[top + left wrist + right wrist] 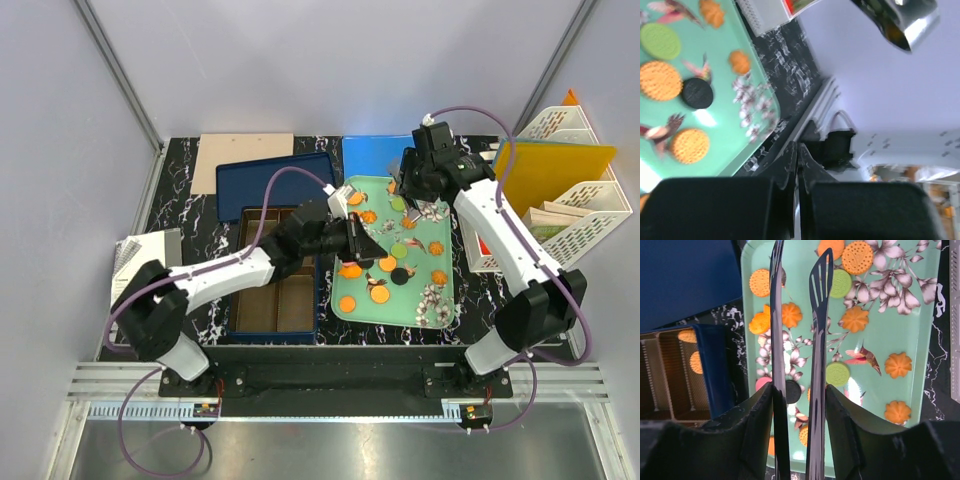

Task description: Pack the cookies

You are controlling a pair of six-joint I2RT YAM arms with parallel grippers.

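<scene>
Cookies lie scattered on the mint-green tray (417, 292): orange discs (347, 304), a black one (399, 276) and green ones (398, 250). In the right wrist view I see orange (857, 257), green (838, 374), black (793, 391) and pink (763, 384) cookies. My right gripper (799, 390) holds metal tongs (818, 315), whose open blades hover above the tray; it also shows in the top view (402, 186). My left gripper (358, 246) hangs over the tray's left part, with its jaws shut and nothing seen between them (798, 150). Two orange cookies (695, 362) lie in the brown compartment box (280, 300).
The box sits in a blue base (322, 300) left of the tray. A blue lid (275, 180), a cardboard sheet (243, 160) and a blue board (372, 155) lie at the back. A white file rack (590, 205) with a yellow folder (555, 170) stands at the right.
</scene>
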